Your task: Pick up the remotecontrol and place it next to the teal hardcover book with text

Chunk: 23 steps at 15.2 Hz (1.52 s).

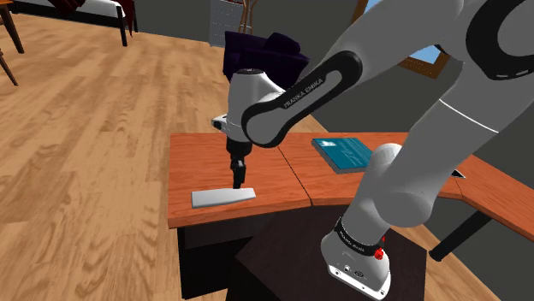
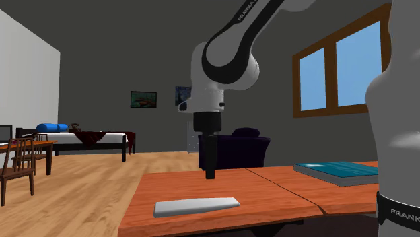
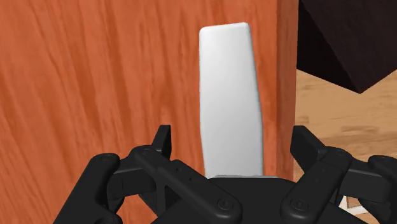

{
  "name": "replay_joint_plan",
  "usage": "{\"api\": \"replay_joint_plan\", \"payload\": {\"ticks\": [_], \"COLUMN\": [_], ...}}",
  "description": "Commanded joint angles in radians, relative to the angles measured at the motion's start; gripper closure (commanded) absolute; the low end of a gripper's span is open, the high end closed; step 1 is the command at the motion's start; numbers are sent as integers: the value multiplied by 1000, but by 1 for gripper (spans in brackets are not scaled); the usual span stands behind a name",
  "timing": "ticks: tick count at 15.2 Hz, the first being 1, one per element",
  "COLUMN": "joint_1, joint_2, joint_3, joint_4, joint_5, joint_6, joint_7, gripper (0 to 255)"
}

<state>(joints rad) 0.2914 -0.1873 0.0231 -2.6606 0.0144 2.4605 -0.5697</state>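
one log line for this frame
pre-grasp | gripper open, above remote control, not touching | remote control flat on desk | teal book farther along

Franka Emika, in pale capitals, runs along a dark joint of the arm (image 1: 293, 92) in the shoulder view. In the second exterior view, FRANKA shows high on the arm, and FRANK, cut off at the edge, on a dark band (image 2: 397, 210). The book (image 1: 342, 152) carries lettering too small to read.
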Motion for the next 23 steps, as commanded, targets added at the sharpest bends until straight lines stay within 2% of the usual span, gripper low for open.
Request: {"api": "replay_joint_plan", "payload": {"ticks": [1, 10, 18, 19, 23], "joint_1": [21, 32, 32, 32, 32], "joint_2": [76, 237, 236, 236, 236], "joint_3": [10, 17, 17, 17, 17], "joint_4": [7, 9, 8, 8, 8], "joint_5": [7, 7, 7, 7, 7], "joint_6": [79, 242, 242, 242, 242], "joint_7": [-43, -66, -66, -66, -65], "gripper": [0, 0, 0, 255, 255]}}
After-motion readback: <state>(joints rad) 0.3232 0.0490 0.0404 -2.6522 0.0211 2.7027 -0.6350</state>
